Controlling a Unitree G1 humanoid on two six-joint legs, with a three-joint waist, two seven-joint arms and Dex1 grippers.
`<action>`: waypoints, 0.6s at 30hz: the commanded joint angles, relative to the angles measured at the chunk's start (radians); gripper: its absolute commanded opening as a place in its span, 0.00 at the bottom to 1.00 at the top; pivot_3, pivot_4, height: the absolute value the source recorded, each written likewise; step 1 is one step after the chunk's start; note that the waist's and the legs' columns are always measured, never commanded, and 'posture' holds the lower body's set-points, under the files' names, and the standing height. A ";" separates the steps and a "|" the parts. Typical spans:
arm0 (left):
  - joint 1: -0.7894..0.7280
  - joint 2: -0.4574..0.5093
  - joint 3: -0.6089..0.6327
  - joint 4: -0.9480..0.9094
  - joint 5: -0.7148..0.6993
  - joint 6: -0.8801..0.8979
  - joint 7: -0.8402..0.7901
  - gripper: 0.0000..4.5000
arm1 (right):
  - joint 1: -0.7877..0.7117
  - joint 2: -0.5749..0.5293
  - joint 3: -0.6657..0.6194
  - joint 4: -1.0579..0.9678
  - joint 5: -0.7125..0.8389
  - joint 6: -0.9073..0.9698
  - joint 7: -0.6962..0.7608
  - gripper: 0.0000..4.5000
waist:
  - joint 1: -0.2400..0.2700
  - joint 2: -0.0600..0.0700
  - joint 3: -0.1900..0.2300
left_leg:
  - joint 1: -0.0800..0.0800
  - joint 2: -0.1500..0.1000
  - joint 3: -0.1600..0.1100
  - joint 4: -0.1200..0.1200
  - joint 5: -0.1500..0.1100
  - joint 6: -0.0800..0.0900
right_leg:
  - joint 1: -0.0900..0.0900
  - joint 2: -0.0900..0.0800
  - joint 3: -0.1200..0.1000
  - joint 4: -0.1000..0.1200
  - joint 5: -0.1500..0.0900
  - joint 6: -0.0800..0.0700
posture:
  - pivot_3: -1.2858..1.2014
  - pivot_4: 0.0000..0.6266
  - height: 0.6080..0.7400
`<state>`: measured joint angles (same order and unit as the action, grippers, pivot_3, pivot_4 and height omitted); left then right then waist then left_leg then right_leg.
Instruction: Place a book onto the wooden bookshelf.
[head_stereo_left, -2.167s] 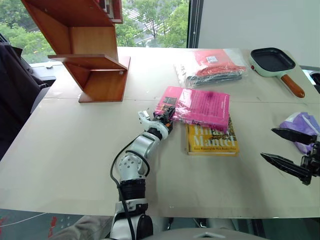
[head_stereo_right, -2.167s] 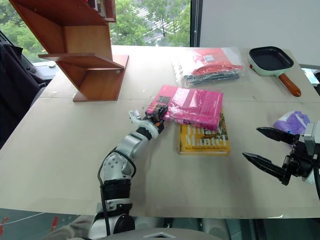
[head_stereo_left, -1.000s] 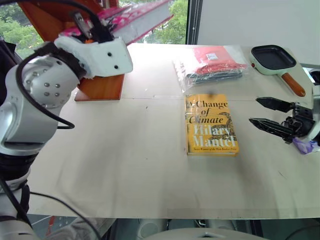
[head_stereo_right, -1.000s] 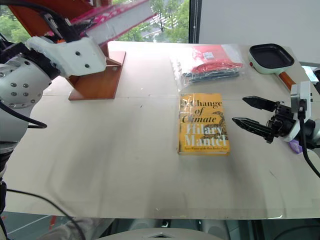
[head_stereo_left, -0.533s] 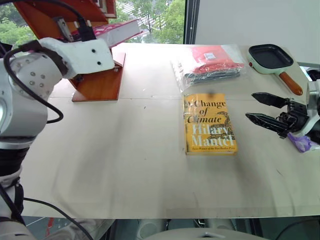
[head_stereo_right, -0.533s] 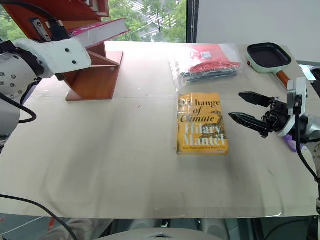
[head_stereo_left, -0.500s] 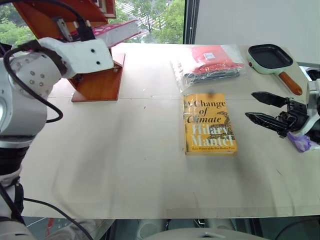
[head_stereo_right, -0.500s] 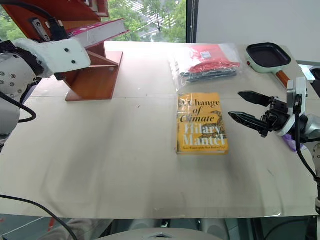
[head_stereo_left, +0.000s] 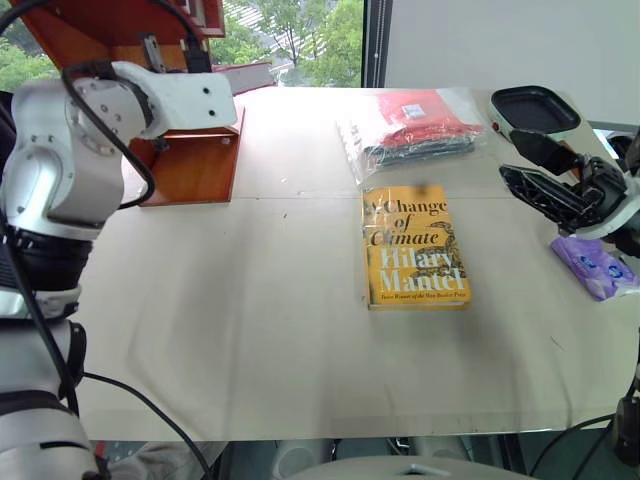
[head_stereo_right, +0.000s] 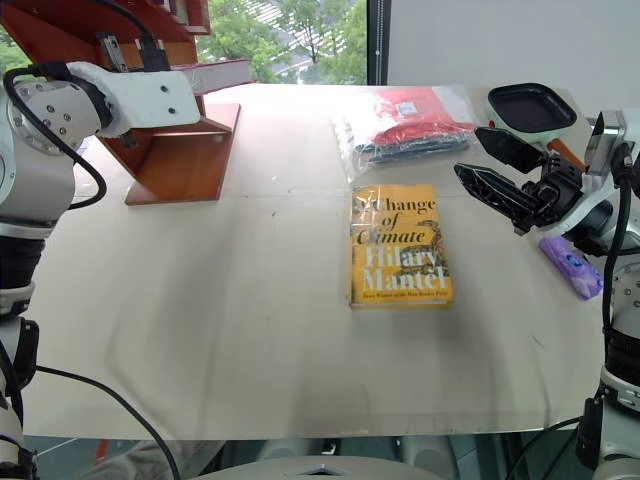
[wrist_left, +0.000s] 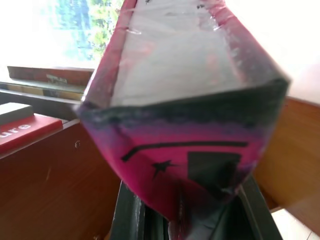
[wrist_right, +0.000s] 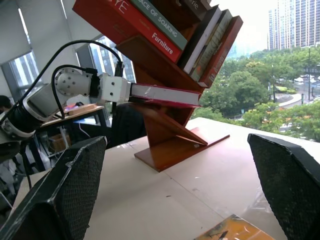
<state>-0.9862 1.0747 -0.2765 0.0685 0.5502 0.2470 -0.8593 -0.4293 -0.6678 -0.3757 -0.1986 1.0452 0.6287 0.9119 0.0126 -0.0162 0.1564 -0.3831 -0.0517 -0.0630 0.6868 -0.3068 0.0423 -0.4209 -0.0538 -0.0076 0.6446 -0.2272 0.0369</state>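
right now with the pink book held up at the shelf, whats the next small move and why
Probably ease the left hand forward and down to lay the pink book on the wooden shelf's lower slanted board. The book is clamped, roughly level, above that board and not yet resting on it.

Your left arm reached to the far left, its forearm about level, and the left gripper (wrist_left: 187, 220) was clamped tight on the book (wrist_right: 165, 95), held out nearly flat. Your right arm was raised at the right, and the right gripper (head_stereo_right: 490, 167) pointed toward the left with its jaws spread wide, holding nothing.
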 joint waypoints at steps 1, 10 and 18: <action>-0.057 0.022 0.006 0.010 0.037 -0.025 -0.064 0.04 | -0.030 -0.022 -0.018 -0.020 0.021 0.012 0.000 1.00 | 0.000 0.000 0.000 | 0.000 0.000 0.000 0.000 0.000 0.000 | 0.000 0.000 0.000 0.000 0.000 0.000 | 0.52 0.24 0.85; -0.221 0.051 -0.028 0.111 0.137 -0.108 -0.188 0.04 | -0.129 -0.010 0.039 0.078 -0.026 0.010 0.052 1.00 | -0.001 -0.001 0.000 | -0.002 0.000 0.001 0.001 0.000 0.000 | -0.002 0.001 0.000 0.001 0.000 0.000 | 0.52 0.24 0.85; -0.200 0.110 -0.032 0.167 0.189 -0.118 -0.254 0.04 | -0.165 0.000 0.055 0.120 -0.053 0.007 0.086 1.00 | -0.026 -0.001 0.000 | -0.003 0.000 0.002 0.000 0.000 0.000 | -0.004 0.000 -0.001 0.003 0.000 0.000 | 0.52 0.24 0.85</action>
<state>-1.1836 1.1496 -0.3302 0.2251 0.6989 0.1071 -1.1026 -0.5802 -0.6625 -0.3076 -0.0602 0.9869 0.6487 0.9869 -0.0138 -0.0167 0.1567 -0.3859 -0.0517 -0.0602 0.6866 -0.3067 0.0425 -0.4258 -0.0533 -0.0080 0.6477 -0.2271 0.0370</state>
